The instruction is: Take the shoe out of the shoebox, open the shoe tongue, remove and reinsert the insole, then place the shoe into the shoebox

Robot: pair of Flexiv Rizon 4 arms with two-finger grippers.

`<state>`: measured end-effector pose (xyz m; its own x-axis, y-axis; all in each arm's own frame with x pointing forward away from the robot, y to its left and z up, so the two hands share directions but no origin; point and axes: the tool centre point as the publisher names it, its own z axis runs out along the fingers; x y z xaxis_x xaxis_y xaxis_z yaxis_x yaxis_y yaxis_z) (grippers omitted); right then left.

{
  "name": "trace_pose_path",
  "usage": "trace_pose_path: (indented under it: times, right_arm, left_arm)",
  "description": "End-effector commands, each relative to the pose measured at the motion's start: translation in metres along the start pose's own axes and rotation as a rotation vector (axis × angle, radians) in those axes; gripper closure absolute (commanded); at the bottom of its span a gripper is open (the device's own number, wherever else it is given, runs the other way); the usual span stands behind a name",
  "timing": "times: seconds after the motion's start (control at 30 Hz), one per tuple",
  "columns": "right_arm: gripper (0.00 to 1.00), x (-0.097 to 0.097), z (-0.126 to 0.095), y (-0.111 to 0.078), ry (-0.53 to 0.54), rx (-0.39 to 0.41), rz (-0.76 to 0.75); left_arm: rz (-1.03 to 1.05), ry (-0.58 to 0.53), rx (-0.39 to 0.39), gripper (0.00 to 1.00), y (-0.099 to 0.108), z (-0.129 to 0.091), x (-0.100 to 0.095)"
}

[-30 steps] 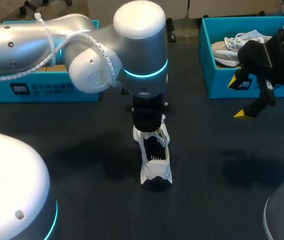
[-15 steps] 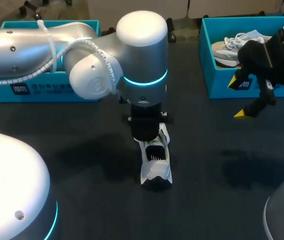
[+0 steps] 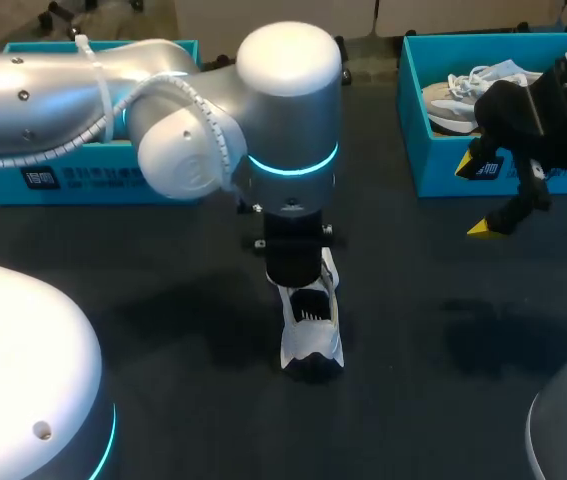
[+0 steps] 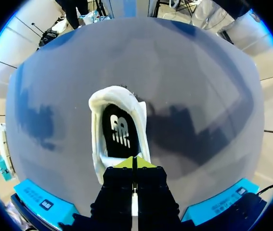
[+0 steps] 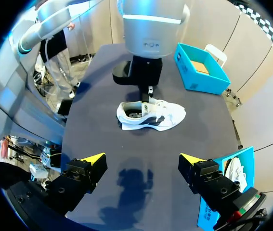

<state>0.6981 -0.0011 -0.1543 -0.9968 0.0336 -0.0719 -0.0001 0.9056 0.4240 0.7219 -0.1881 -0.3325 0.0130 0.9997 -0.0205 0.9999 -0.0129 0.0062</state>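
A white shoe [image 3: 312, 338] with a black insole [image 4: 120, 133] stands on the dark table near the middle, its heel toward the near edge. My left gripper [image 4: 134, 163] comes straight down onto the front rim of the shoe's opening, its yellow tips pinched shut on the tongue. The right wrist view shows that gripper [image 5: 148, 94] over the middle of the shoe [image 5: 161, 115]. My right gripper [image 3: 475, 197] hangs open and empty off to the right, beside the teal shoebox [image 3: 443, 182].
The right shoebox holds another pale shoe [image 3: 463, 95]. A second teal shoebox [image 3: 83, 180] stands at the back left, with brown cardboard showing inside it [image 5: 200, 67]. My left arm's big elbow hides the table behind the shoe.
My left arm has sunk a little lower over the shoe, covering its laces, and its fingers have closed the last bit. The right arm and the shoe have stayed put.
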Motion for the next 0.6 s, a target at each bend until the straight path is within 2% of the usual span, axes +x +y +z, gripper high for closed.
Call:
trace_pose_path:
  times: [0.03, 0.13, 0.33, 0.37, 0.4, 0.43, 0.47, 0.5, 0.6]
  right_arm:
    - [0.00, -0.002, 0.002, 0.001, 0.003, 0.004, 0.001]
    - [0.00, -0.002, 0.002, 0.001, 0.003, 0.004, 0.001]
    - [0.00, -0.002, 0.002, 0.001, 0.003, 0.004, 0.001]
    - [0.00, -0.002, 0.002, 0.001, 0.003, 0.004, 0.001]
    - [0.00, -0.002, 0.002, 0.001, 0.003, 0.004, 0.001]
    - [0.00, -0.002, 0.002, 0.001, 0.003, 0.004, 0.001]
    - [0.00, -0.002, 0.002, 0.001, 0.003, 0.004, 0.001]
    - [0.00, -0.002, 0.002, 0.001, 0.003, 0.004, 0.001]
    - [0.00, -0.002, 0.002, 0.001, 0.003, 0.004, 0.001]
  left_arm:
    - [-0.014, -0.004, 0.018, 1.00, -0.001, 0.006, -0.002]
    - [-0.044, -0.020, 0.041, 1.00, -0.003, -0.007, 0.001]
    - [-0.216, -0.045, 0.028, 1.00, -0.003, -0.044, 0.018]
    - [-0.216, -0.045, 0.028, 1.00, -0.003, -0.044, 0.018]
    - [-0.216, -0.045, 0.028, 0.86, -0.003, -0.044, 0.018]
    - [-0.216, -0.045, 0.028, 0.60, -0.003, -0.044, 0.018]
    - [-0.216, -0.045, 0.028, 0.11, -0.003, -0.044, 0.018]
    - [-0.216, -0.045, 0.028, 0.00, -0.003, -0.044, 0.018]
    - [-0.216, -0.045, 0.028, 0.00, -0.003, -0.044, 0.018]
